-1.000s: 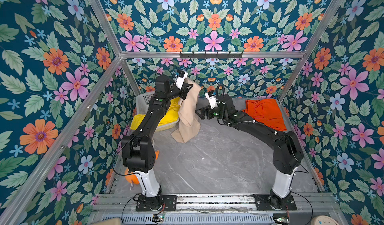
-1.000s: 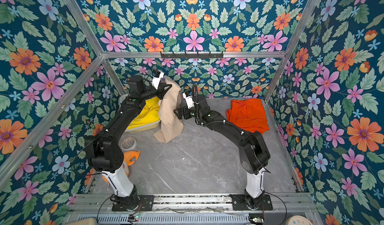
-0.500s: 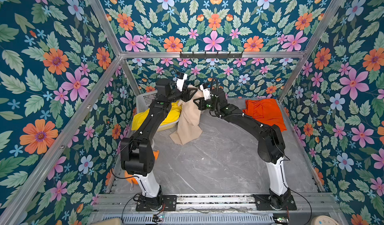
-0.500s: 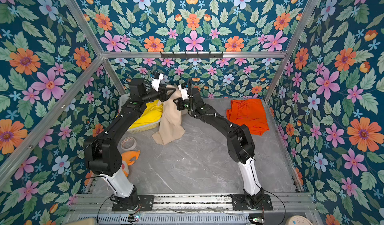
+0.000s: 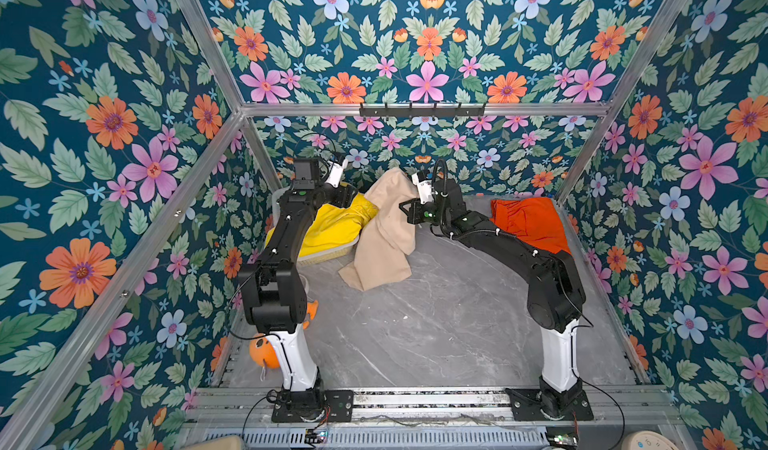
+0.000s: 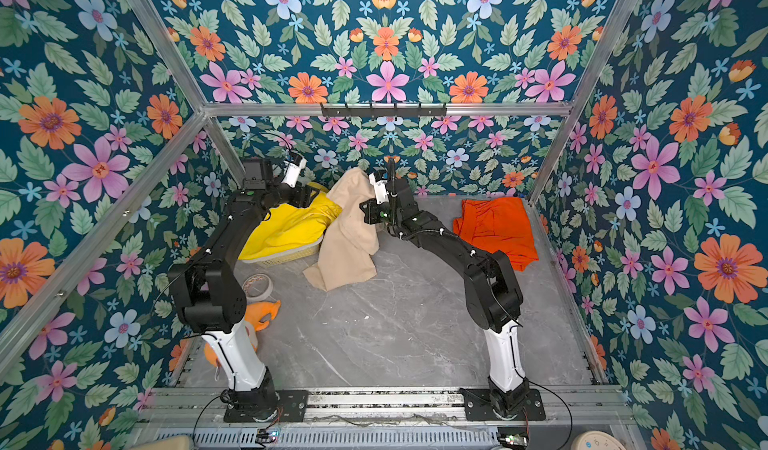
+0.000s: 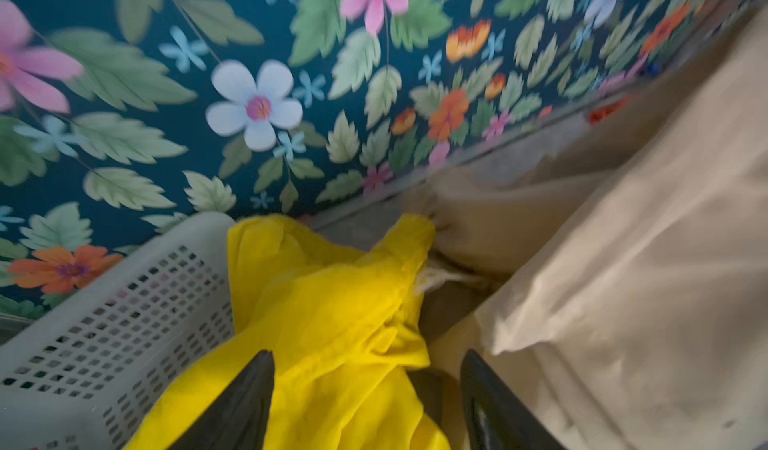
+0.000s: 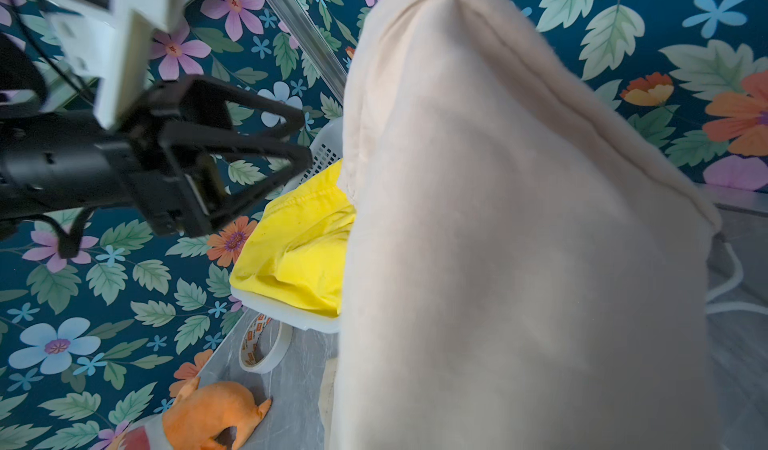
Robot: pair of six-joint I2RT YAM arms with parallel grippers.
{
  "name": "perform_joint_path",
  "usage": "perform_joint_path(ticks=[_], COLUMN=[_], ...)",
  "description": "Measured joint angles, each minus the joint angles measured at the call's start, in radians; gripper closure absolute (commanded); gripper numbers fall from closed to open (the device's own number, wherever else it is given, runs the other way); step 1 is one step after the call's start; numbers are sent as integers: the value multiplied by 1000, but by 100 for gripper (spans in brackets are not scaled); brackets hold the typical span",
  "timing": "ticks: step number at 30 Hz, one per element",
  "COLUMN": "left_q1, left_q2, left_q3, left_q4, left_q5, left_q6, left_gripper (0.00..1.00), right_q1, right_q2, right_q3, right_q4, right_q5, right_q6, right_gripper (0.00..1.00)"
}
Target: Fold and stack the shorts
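White basket [image 7: 104, 344] far left holding yellow shorts [image 5: 332, 228], left gripper [image 7: 368, 358] jaws apart above them, beige shorts [image 5: 386, 236] clamped in right gripper [image 5: 404, 209], trailing onto table [image 5: 436, 323] beside basket, orange shorts [image 5: 528, 223] far right.

Beige shorts [image 5: 386, 240] seemingly hide the fingertips of the right end effector [image 5: 402, 210].
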Motion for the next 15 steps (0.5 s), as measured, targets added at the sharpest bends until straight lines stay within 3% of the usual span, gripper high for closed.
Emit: perform_joint_path(ticks=[4,10,15], left_q1=[-5,-56,-83], left_q2=[78,148,278], left_q3=[68,64,178], left_q4=[-81,-2,16], left_q5=[-46,-159,-244], left_q6=[138,241,282], left_gripper=[20,17,24], right_q1=[-2,-1,-1], right_q2=[-17,-50,-93], right_q3=[-21,-59,-100], right_q4=[0,0,0], right_q5=[-1,-21,-30], right_q6=[-6,-27,-34], right_gripper=[100,100,100])
